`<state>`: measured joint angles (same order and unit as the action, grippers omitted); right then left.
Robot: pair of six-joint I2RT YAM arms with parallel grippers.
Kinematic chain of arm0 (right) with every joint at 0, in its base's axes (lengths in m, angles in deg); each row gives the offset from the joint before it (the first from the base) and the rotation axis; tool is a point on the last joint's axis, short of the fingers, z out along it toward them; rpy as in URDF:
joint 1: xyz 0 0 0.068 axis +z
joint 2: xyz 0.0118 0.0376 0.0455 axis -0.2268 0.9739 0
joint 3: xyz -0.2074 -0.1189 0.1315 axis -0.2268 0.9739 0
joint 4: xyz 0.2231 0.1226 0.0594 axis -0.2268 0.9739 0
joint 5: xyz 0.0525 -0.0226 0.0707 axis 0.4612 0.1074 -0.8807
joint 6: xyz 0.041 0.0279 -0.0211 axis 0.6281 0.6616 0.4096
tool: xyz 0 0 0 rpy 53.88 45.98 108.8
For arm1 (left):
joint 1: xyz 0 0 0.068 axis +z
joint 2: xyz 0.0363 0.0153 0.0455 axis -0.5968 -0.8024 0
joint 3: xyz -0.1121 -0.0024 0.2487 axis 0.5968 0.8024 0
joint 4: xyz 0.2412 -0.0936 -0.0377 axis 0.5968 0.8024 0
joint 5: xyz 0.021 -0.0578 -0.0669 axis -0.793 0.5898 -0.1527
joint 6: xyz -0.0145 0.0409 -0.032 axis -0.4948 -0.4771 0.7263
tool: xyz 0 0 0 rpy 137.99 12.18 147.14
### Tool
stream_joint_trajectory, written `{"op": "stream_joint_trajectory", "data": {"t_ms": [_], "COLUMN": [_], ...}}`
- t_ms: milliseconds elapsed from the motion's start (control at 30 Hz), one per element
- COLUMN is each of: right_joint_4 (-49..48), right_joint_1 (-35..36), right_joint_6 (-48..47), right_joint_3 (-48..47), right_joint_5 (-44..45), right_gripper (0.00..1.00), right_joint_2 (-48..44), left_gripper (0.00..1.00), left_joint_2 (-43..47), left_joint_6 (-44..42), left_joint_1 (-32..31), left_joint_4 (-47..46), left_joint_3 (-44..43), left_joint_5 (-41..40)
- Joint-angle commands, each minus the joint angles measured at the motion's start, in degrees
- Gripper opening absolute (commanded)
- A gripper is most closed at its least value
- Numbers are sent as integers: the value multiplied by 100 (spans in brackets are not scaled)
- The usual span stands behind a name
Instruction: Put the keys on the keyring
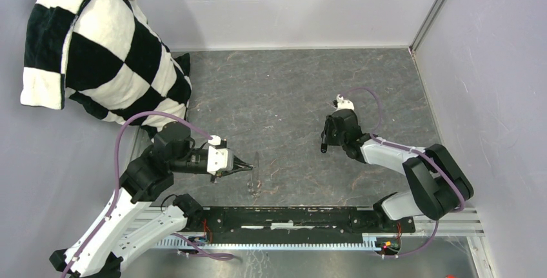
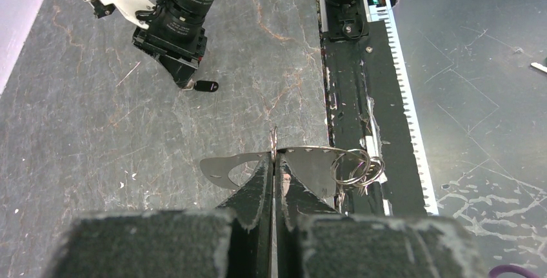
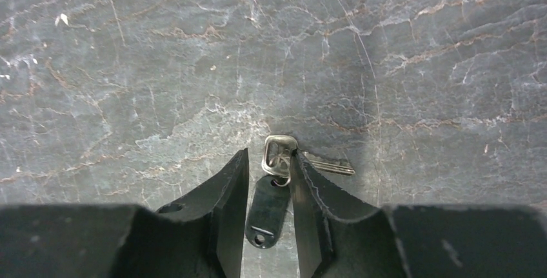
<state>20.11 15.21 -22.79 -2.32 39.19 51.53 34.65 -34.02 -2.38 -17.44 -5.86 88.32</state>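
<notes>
The left claw (image 2: 274, 162) is clamped tight on the keyring (image 2: 226, 169), pinching its thin silver band edge-on. A couple of small split rings (image 2: 356, 167) dangle from the end nearest the arm bases.

Well apart from it, out over the middle of the table (image 3: 129, 65), the right claw (image 3: 269, 155) points down with its jaws parted and nothing gripped. The black-tagged key (image 3: 268, 206) lies between its fingers, with the silver head at the tips and the blade poking out sideways past one finger. I can't quite tell whether that finger touches the key's head or only sits beside it. No second key shows from any angle.

The pickup looks like the risky part. The key appears to lie flat on hard stone, so closing jaws could skate it aside or flip it rather than catch it. If they close on the loose tag and not the metal, the key may swing about, which would make lining up its small hole a matter of luck. The ring is slender and held at one spot, so a nudge from the key could twist it in the grip or pull it free.
</notes>
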Motion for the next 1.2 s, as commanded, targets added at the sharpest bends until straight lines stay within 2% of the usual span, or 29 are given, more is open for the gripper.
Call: {"op": "stream_joint_trajectory", "data": {"t_ms": [0,167,500,833,933,1167], "right_joint_4": [217,181,37,29,51,30], "right_joint_1": [-23,-6,88,105,108,132], "right_joint_6": [-93,-39,-37,-35,-65,-165], "right_joint_3": [-179,-23,-165,-156,-199,-242], "right_joint_5": [195,221,26,75,69,-70], "right_gripper": [36,40,36,12,0,0], "right_joint_2": [51,46,321,253,170,-48], "left_gripper": [2,2,2,2,2,2], "left_joint_2": [37,16,31,26,22,-9], "left_joint_6": [-51,-46,-54,-51,-45,-30], "left_joint_1": [0,2,0,0,2,4], "left_joint_4": [-265,-255,-256,-256,-256,-253], "left_joint_3": [3,16,8,3,3,-14], "left_joint_5": [182,216,189,181,185,201]}}
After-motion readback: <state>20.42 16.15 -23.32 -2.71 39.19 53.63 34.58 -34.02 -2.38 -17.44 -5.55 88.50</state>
